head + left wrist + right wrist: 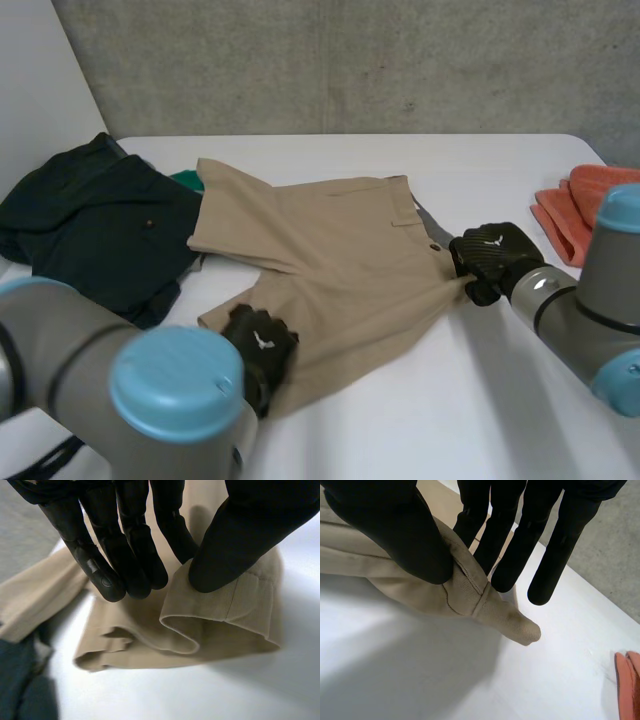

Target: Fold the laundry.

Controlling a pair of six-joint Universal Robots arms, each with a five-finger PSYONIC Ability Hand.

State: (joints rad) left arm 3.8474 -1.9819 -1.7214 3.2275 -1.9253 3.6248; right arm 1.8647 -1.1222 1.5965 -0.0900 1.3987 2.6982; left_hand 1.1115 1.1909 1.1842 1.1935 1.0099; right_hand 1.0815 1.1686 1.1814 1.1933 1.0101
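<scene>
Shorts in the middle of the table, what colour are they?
Plain tan, no pattern. The shorts show best in the head view.

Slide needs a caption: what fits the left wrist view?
Left hand pinching a hem of the shorts on the table.

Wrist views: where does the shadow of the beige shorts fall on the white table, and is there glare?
Left wrist view: the beige cloth shorts, pinched by the left hand, throw a soft shadow on the white table just beyond the folded hem; no glare. Right wrist view: a soft shadow lies beside the corner pinched by the right hand, on its thumb side; no glare.
</scene>
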